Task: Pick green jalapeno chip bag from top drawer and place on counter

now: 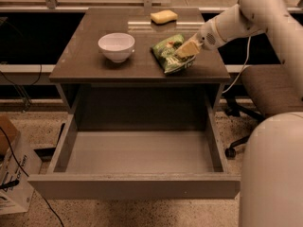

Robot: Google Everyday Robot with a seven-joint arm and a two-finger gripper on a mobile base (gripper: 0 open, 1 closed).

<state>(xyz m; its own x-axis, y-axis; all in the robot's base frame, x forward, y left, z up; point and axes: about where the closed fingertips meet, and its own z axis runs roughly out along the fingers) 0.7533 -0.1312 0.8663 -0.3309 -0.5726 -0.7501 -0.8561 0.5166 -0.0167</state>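
The green jalapeno chip bag (pixel 170 54) lies on the counter (pixel 94 65), right of centre and near its front edge. My gripper (pixel 186 48) reaches in from the right, and its pale fingers are opening at the bag's upper right corner. The top drawer (pixel 137 152) is pulled fully out below the counter, and its grey floor is bare.
A white bowl (pixel 116 46) stands on the counter to the left of the bag. A yellow sponge (pixel 164 16) lies at the back. An office chair (pixel 270 91) stands to the right of the cabinet. A cardboard box (pixel 12 174) sits on the floor at the left. My arm's lower segment (pixel 272 174) fills the lower right.
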